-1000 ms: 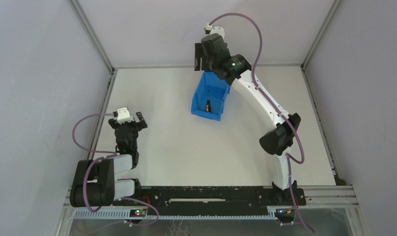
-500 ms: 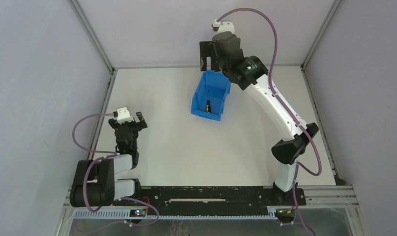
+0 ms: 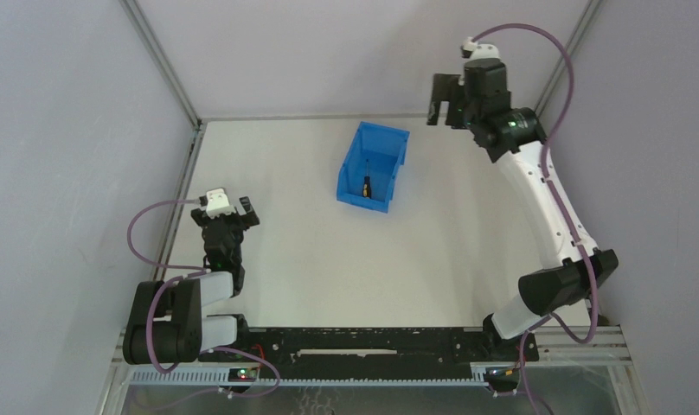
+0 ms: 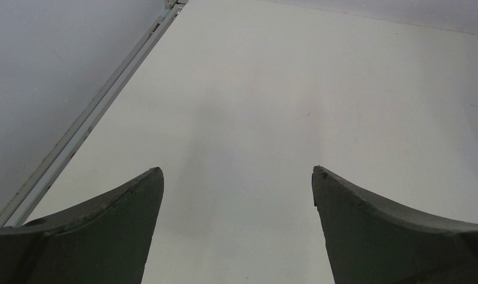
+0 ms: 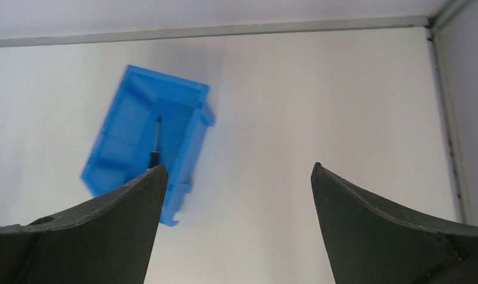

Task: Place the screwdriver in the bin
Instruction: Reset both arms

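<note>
The blue bin (image 3: pixel 387 152) stands at the table's far middle. The small screwdriver (image 3: pixel 366 186) lies inside it on the bin's floor, black-and-yellow handle toward the near lip. In the right wrist view the bin (image 5: pixel 121 136) shows at the left with the screwdriver (image 5: pixel 156 145) in it, partly behind my left finger. My right gripper (image 3: pixel 440 102) is open and empty, raised at the far right, well right of the bin; it also shows in its wrist view (image 5: pixel 236 171). My left gripper (image 3: pixel 233 213) is open and empty over bare table at the middle left; it also shows in its wrist view (image 4: pixel 236 174).
Metal frame rails (image 3: pixel 190 164) run along the table's left, back and right edges, with grey walls beyond. The right arm's elbow (image 3: pixel 558 285) hangs over the near right of the table. The black base rail (image 3: pixel 363 341) lies along the near edge.
My right gripper, open and empty, has swung from above the bin's far wall to the right and away, and the right arm has stretched up along the right side. The left arm has not moved.
</note>
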You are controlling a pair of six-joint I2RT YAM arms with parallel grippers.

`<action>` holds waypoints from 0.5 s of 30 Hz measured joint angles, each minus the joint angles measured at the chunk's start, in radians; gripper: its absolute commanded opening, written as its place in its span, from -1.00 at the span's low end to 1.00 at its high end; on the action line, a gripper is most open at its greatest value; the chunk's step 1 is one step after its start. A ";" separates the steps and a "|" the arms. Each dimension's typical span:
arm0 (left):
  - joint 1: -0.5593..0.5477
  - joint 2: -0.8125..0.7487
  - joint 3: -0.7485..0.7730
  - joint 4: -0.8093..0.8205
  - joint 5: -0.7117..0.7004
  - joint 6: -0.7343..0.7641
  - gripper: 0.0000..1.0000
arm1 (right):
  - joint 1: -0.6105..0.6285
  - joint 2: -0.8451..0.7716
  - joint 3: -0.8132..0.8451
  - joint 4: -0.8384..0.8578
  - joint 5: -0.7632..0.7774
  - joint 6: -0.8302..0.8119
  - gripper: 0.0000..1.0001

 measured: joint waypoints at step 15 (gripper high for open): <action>0.000 0.000 0.000 0.000 0.000 0.000 1.00 | -0.270 -0.055 -0.097 0.006 -0.124 -0.132 0.99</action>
